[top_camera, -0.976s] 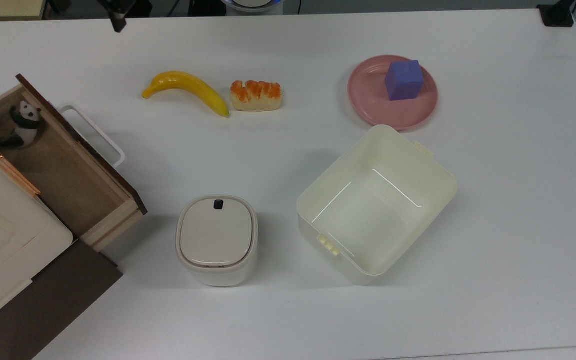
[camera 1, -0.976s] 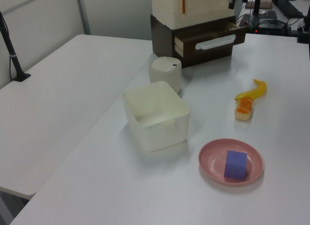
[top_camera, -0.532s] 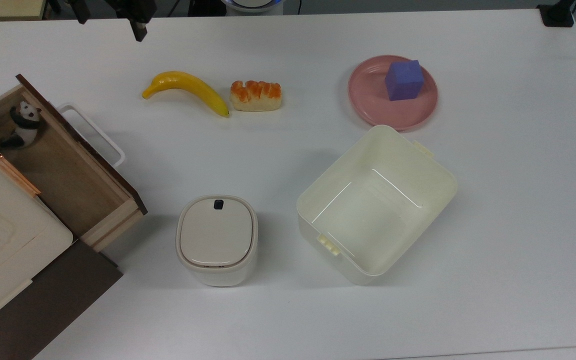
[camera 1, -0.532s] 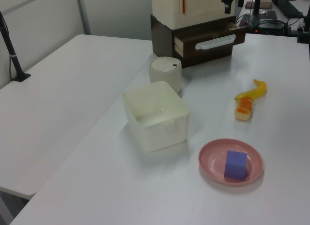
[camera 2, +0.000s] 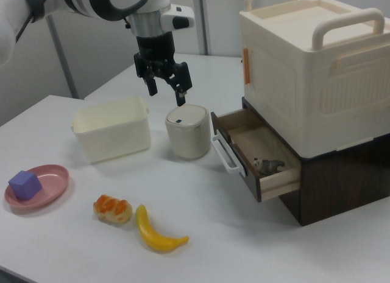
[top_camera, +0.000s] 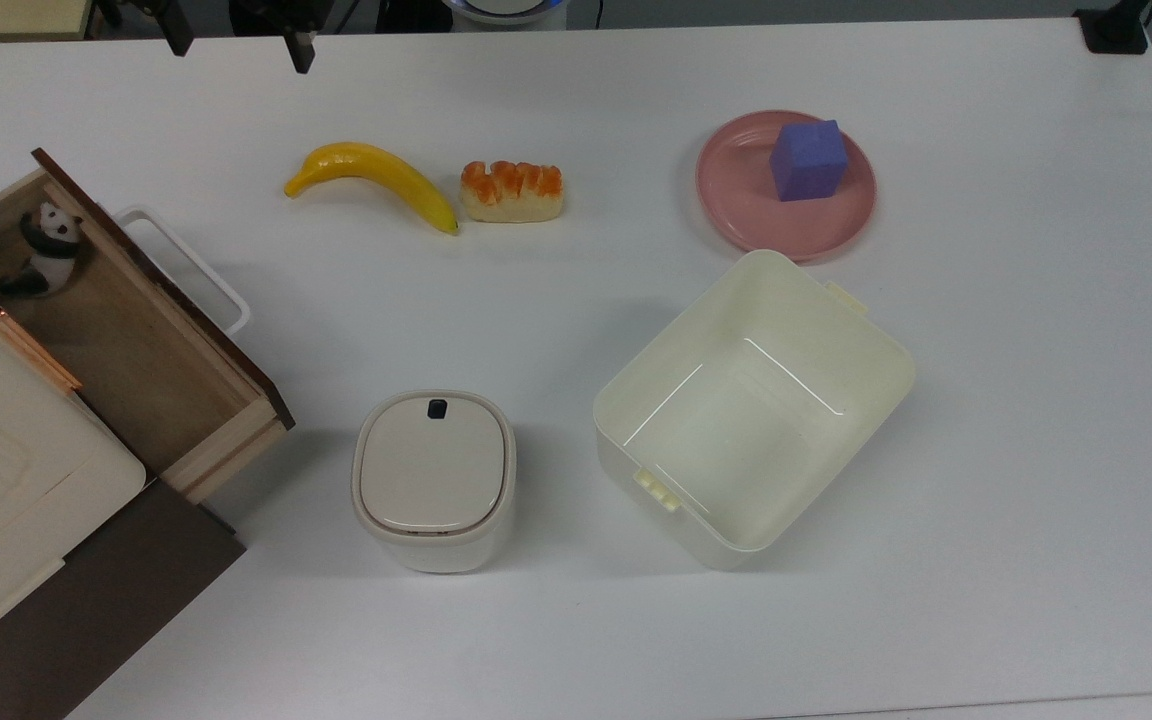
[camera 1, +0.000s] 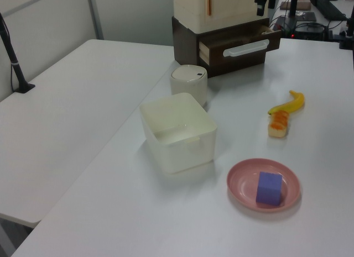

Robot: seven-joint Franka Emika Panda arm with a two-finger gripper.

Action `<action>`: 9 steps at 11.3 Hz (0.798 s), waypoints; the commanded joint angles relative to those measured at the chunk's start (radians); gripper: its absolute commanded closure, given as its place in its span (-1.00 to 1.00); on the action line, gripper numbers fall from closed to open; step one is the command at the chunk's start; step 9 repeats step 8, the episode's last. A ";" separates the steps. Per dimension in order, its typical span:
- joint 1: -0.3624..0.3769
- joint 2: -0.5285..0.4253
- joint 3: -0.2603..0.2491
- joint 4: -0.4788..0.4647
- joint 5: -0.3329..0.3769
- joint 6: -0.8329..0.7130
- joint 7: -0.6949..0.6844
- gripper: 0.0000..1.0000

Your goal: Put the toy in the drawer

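Note:
The toy (top_camera: 44, 250), a small black-and-white panda, lies in the far corner of the open drawer (top_camera: 141, 350), seen also in the right view as the toy (camera 2: 267, 166) inside the drawer (camera 2: 256, 140). The drawer's dark front with its white loop handle (camera 1: 246, 47) faces the table. My gripper (top_camera: 240, 45) hangs high over the table's back edge, up and to the top view's right of the drawer. In the right view the gripper (camera 2: 166, 91) is open and empty, above the lidded container.
A banana (top_camera: 376, 180) and fake bread (top_camera: 513, 190) lie mid-table. A purple cube (top_camera: 808, 160) sits on a pink plate (top_camera: 736, 225). A cream bin (top_camera: 626, 385) and a white lidded container (top_camera: 434, 478) stand in front. A cream case (camera 2: 304, 70) tops the drawer cabinet.
The open, empty gripper has shifted toward the top view's right along the back edge, away from the drawer. The toy stays put in the drawer.

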 commanded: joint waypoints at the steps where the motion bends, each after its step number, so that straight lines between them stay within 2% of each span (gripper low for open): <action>1: 0.003 -0.020 0.030 -0.012 0.017 -0.020 0.019 -1.00; 9: 0.003 -0.031 0.032 -0.004 0.026 -0.020 0.034 -1.00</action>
